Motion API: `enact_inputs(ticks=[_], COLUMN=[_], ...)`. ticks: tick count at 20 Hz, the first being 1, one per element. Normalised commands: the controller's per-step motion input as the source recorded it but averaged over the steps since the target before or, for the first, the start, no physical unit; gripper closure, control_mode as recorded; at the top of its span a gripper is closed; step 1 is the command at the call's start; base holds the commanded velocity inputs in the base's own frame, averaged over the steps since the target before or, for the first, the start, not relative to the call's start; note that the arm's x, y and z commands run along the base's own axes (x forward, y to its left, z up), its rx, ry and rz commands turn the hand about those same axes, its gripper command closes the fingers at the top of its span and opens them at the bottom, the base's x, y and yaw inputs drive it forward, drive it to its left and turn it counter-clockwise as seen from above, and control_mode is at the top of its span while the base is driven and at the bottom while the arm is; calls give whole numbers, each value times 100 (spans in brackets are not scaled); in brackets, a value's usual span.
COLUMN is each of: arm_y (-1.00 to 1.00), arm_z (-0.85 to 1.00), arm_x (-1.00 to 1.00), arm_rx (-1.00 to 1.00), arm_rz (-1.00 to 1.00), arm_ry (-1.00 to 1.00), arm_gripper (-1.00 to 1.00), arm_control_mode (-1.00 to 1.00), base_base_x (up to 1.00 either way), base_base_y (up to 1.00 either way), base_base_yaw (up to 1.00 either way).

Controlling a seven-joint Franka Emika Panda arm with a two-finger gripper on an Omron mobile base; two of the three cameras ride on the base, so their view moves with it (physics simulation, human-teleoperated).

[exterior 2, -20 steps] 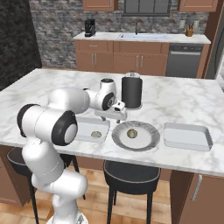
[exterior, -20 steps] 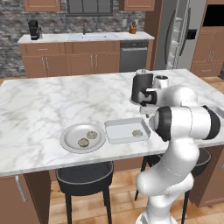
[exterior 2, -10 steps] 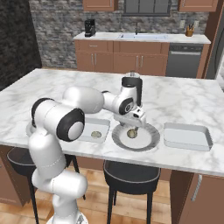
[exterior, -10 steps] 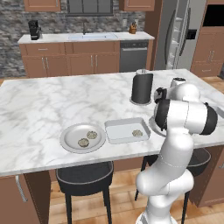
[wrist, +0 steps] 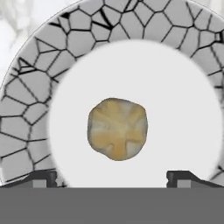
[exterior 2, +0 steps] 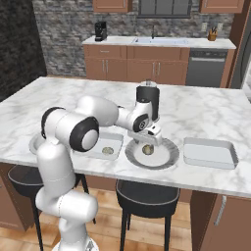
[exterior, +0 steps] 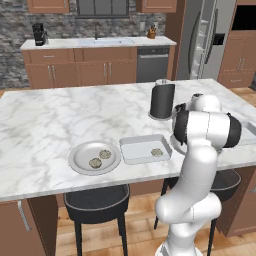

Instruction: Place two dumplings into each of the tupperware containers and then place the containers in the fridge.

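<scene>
White marble with grey veins makes up the island surface (exterior: 45,130) in the left base view. On it a round grey plate (exterior: 94,158) carries two dumplings (exterior: 99,158), small tan lumps lying side by side. Just beside the plate, a pale rectangular tupperware container (exterior: 145,149) lies with its long axis along the near edge of the surface, and one dumpling rests near its right end. A dark cylindrical canister (exterior: 162,100) stands behind it. The grey fridge (exterior: 205,40) rises at the far right of the room.

In the right base view the hand (exterior 2: 147,142) hangs low over a second round plate (exterior 2: 166,156), and a single dumpling (exterior 2: 147,149) sits on that plate directly beneath it. A second container (exterior 2: 208,152) lies just beside the plate to the right, its long axis also along the near edge.

In the hand view the dumpling (wrist: 117,127) is roundish, beige-tan with creased folds crossing its top, so no long axis can be told. It lies at the middle of the plate's white centre, inside a grey crackled rim (wrist: 65,39). The two dark fingertips (wrist: 43,177) stand wide apart, one on each side of the dumpling, holding nothing.
</scene>
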Motion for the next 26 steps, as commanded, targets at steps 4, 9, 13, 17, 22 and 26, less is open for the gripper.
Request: enact_inputs(ticks=[4,9,13,17,22,26], arm_y=[0,-1,-6,-9,-5,0], arm_z=[-46,-28,-7,-3,-17,-3], arm_x=[15,6,5,13,1,-5], arm_rx=[0,0,0,0,0,0], arm_rz=[0,0,0,0,0,0], arm_ry=[0,0,0,0,0,1], arm_gripper=[-100,-100,-100,-100,100,100], arm_control_mode=[-100,-100,-100,-100,-100,-100], base_base_x=[0,0,0,0,0,0], base_base_y=[0,0,0,0,0,0], base_base_yaw=[0,0,0,0,0,0])
